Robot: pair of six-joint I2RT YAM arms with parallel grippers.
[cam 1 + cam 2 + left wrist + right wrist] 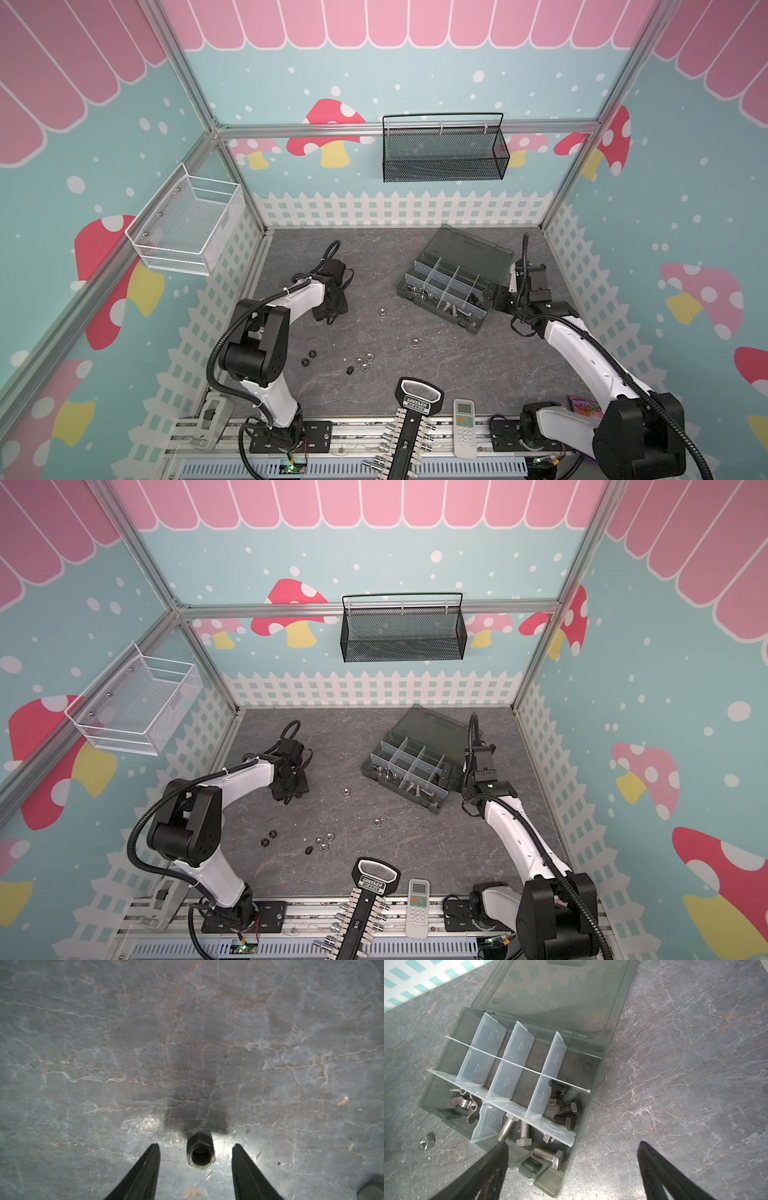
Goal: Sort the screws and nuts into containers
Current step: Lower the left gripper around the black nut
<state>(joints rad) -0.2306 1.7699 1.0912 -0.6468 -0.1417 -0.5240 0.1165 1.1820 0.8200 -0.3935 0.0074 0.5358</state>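
Observation:
In the left wrist view a black hex nut [200,1152] lies on the table between the fingers of my left gripper [195,1145]. The gripper is open, with a gap on either side of the nut. In both top views this gripper [330,309] [286,789] points down at the table's left-middle and hides that nut. My right gripper [572,1143] [505,301] is open and empty at the near right corner of the organiser box [577,1064] [453,266]. The box's compartments hold silver screws [548,1156], black screws [564,1121] and wing nuts [464,1103]. Loose nuts [365,359] lie mid-table.
A socket rack [409,432] and a remote control [464,422] lie at the front edge. A pink packet [584,405] lies by the right arm's base. A black mesh basket [444,149] hangs on the back wall. A white wire basket [187,224] hangs on the left wall.

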